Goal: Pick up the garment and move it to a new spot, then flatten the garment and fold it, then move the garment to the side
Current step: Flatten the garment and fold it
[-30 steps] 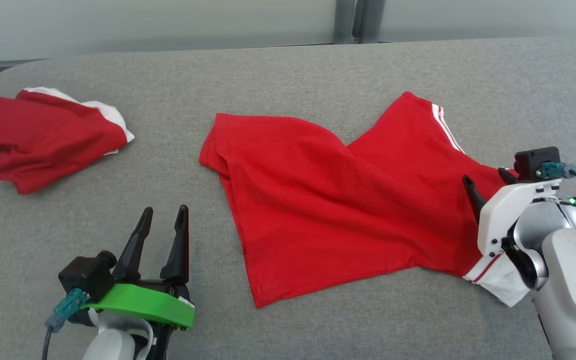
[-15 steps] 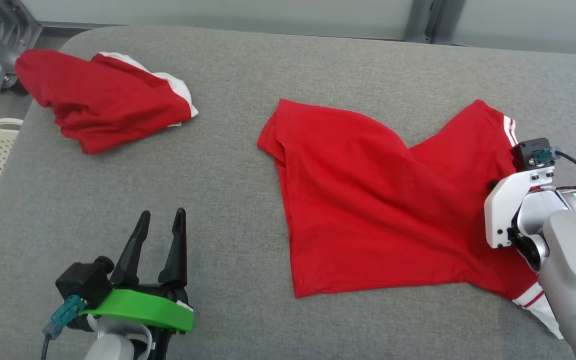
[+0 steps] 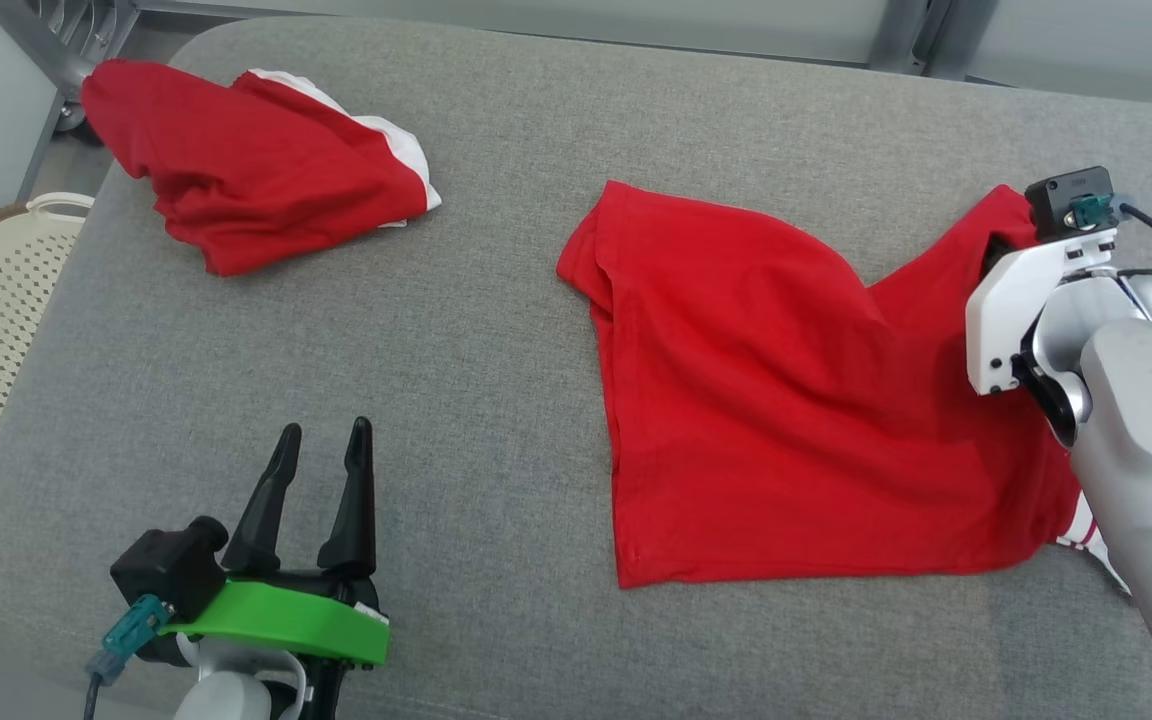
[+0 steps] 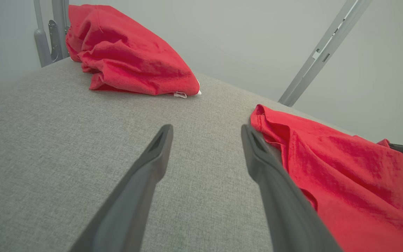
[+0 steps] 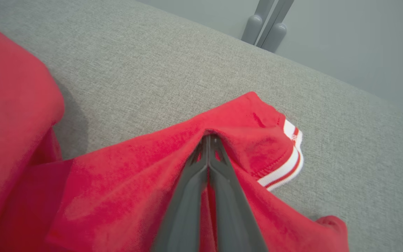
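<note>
The right gripper [image 5: 207, 138] is clamped on a sleeve fold of the red garment [image 3: 786, 400], which lies rumpled on the grey table [image 3: 496, 350] — the flattening is under way, with folding and moving aside left — while the left gripper [image 3: 326, 432] hovers spread and empty.

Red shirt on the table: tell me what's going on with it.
The right gripper is shut on the shirt near its striped sleeve, the cloth peaked at the pinch; the rest lies spread on the table. The left gripper is open, holding nothing, beside the shirt. Another red garment lies bunched at the far left.
</note>
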You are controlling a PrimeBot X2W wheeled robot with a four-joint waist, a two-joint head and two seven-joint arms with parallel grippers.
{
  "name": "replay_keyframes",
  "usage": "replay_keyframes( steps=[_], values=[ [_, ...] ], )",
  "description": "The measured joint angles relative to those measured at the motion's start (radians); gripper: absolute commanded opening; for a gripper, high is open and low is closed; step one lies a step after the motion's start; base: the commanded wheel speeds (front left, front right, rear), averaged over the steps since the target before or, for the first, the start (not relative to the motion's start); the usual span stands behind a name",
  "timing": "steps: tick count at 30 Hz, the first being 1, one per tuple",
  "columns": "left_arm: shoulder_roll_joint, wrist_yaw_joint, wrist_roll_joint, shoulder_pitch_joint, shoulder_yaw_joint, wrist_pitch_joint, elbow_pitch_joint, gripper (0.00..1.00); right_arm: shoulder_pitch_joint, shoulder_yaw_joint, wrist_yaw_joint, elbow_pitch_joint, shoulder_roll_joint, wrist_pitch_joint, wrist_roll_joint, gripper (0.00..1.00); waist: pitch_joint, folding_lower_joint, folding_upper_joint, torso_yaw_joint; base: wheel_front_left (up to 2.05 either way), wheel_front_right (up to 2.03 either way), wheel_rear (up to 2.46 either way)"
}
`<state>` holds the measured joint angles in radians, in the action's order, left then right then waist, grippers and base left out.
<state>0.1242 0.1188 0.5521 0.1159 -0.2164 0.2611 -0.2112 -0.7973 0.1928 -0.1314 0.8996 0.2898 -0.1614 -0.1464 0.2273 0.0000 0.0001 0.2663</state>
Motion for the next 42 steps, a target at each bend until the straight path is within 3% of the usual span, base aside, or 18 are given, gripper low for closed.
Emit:
replay_keyframes(
  steps=[6, 7, 8, 9, 10, 20, 26, 34, 42],
  values=[
    [-0.006, 0.001, -0.002, 0.002, 0.015, 0.0, 0.001, 1.0, -0.06, -0.047, 0.0, 0.076, -0.032, 0.099, 0.047, 0.0, 0.01, 0.0, 0.0, -0.004, 0.0, 0.0, 0.0],
    [-0.006, 0.001, -0.003, 0.002, 0.017, 0.0, 0.002, 1.0, -0.064, -0.055, 0.0, 0.089, -0.043, 0.116, 0.053, 0.08, 0.01, 0.0, 0.0, -0.007, 0.0, 0.0, 0.0],
    [-0.006, 0.001, -0.006, 0.003, 0.018, 0.0, 0.003, 1.0, -0.068, -0.059, 0.0, 0.101, -0.053, 0.129, 0.056, 0.42, 0.01, 0.0, 0.0, -0.01, 0.0, 0.0, 0.0],
    [-0.007, 0.002, -0.008, 0.003, 0.019, 0.001, 0.004, 1.0, -0.07, -0.062, 0.0, 0.111, -0.065, 0.142, 0.058, 0.95, 0.01, 0.0, 0.0, -0.015, 0.0, 0.0, 0.0],
    [-0.007, 0.003, -0.008, 0.003, 0.02, 0.001, 0.004, 1.0, -0.071, -0.065, 0.0, 0.119, -0.075, 0.155, 0.061, 1.0, 0.009, 0.0, 0.0, -0.02, 0.0, 0.0, 0.0],
    [0.0, 0.004, -0.017, 0.001, 0.017, 0.001, 0.011, 1.0, -0.094, -0.07, 0.0, 0.143, -0.101, 0.28, 0.041, 1.0, -0.006, 0.0, 0.0, -0.091, 0.0, 0.0, 0.0],
    [0.002, 0.002, -0.02, -0.014, 0.0, -0.007, 0.017, 1.0, -0.032, -0.064, 0.0, 0.087, -0.087, 0.363, -0.019, 1.0, -0.027, 0.0, 0.0, -0.153, 0.0, 0.0, 0.0],
    [0.011, -0.028, -0.047, -0.044, -0.015, -0.018, 0.036, 1.0, 0.157, -0.133, 0.0, -0.104, -0.066, 0.415, -0.071, 1.0, -0.062, 0.0, 0.0, -0.229, 0.0, 0.0, 0.0],
    [0.021, -0.072, -0.056, -0.108, -0.008, -0.018, 0.049, 1.0, 0.44, -0.246, 0.0, -0.422, -0.156, 0.418, -0.021, 1.0, -0.123, 0.0, 0.0, -0.275, 0.0, 0.0, 0.0]
  ],
)
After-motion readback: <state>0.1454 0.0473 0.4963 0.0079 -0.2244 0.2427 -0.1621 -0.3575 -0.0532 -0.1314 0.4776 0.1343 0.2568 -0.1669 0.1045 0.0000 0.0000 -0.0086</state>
